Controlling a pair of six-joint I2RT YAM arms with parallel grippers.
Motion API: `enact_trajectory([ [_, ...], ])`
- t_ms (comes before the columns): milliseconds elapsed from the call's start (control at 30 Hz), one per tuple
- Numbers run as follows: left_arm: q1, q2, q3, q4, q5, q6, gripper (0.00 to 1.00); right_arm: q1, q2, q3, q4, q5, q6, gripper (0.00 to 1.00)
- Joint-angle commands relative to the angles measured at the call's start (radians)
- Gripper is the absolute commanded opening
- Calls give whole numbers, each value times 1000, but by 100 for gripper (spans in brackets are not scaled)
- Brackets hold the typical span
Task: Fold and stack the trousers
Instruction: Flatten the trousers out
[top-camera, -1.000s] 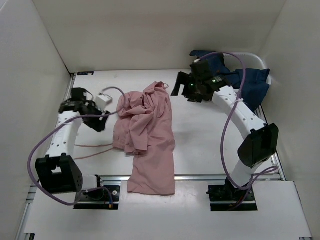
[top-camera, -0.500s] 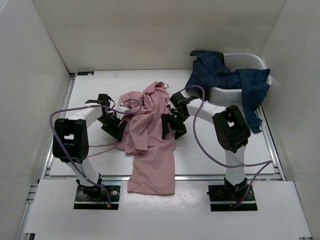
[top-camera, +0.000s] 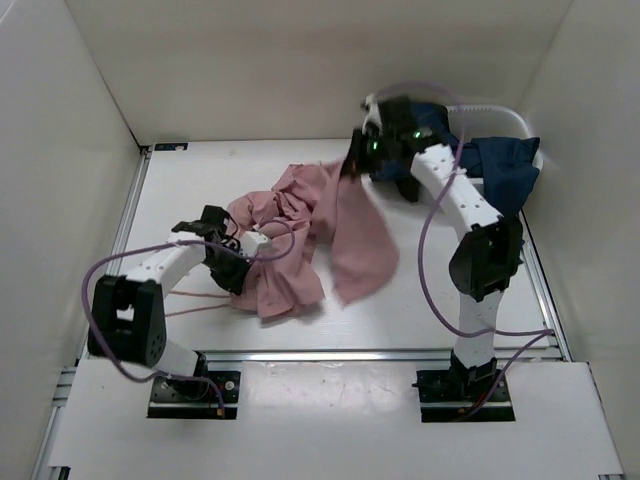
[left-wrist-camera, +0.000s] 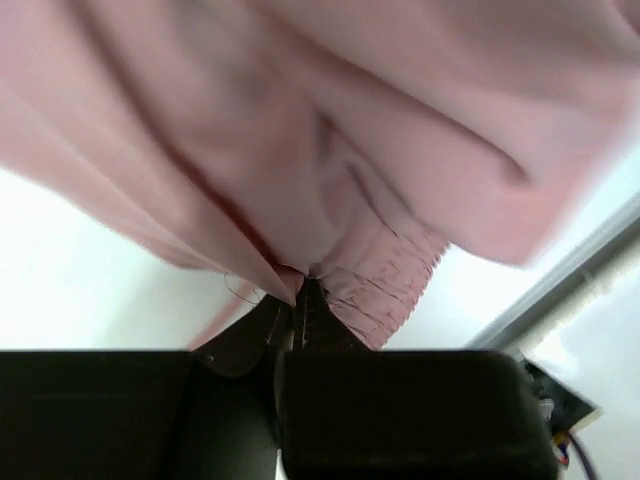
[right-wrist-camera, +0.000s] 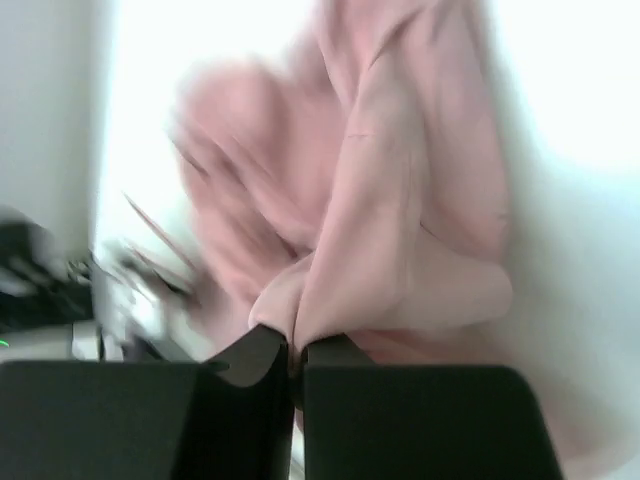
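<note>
Trousers (top-camera: 290, 235): dusty-pink and crumpled. The heap lies on the table (top-camera: 190, 175) from centre toward 8 o'clock.
Trousers, free panel: one wide strip runs from the heap up toward 1 o'clock. Its loose end drapes onto the table at 5 o'clock of centre.
Left gripper (left-wrist-camera: 298, 300): low at the 8 o'clock edge of the heap. The fingers are pressed together, pinching a gathered, ribbed edge of the trousers (left-wrist-camera: 390, 285).
Right gripper (right-wrist-camera: 295, 345): raised at 1 o'clock of centre. The fingers pinch a fold of the trousers (right-wrist-camera: 370, 240), and the cloth hangs below.
Blue garment (top-camera: 500, 165): draped over the white basket (top-camera: 500, 112) at the 2 o'clock corner.
Wrist views: blurred, so cloth detail is limited.
</note>
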Motion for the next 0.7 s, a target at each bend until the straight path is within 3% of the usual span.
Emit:
enact_trajectory([
  [0, -94, -146, -44, -58, 30, 92, 14, 105, -22, 449, 107, 4, -22, 0],
  [100, -157, -201, -44, -139, 44, 112, 14, 138, 90, 576, 187, 112, 0, 0],
  [200, -168, -224, -7, -191, 69, 123, 14, 124, 166, 523, 239, 235, 34, 4],
  [233, -168, -224, 4, -204, 81, 123, 14, 110, 197, 533, 208, 225, 46, 27],
  [267, -168, -224, 16, -219, 116, 123, 14, 99, 232, 605, 175, 161, 66, 41],
  [300, -177, -211, 45, -246, 135, 123, 14, 99, 289, 645, 101, 115, 66, 74],
  [367, -191, -197, 70, -260, 159, 123, 14, 99, 300, 668, 32, 67, 56, 99],
  [433, -219, -172, 111, -260, 168, 123, 19, 99, 203, 546, -20, 103, -2, 99],
  [467, -231, -151, 128, -273, 168, 123, 42, 84, 152, 476, -33, 172, -21, 99],
  [567, -240, -115, 214, -312, 168, 134, 73, 21, -66, 154, 1, 220, -13, 99],
  [667, -259, -115, 318, -336, 147, 134, 80, -17, -299, -109, -13, 290, 8, 99],
])
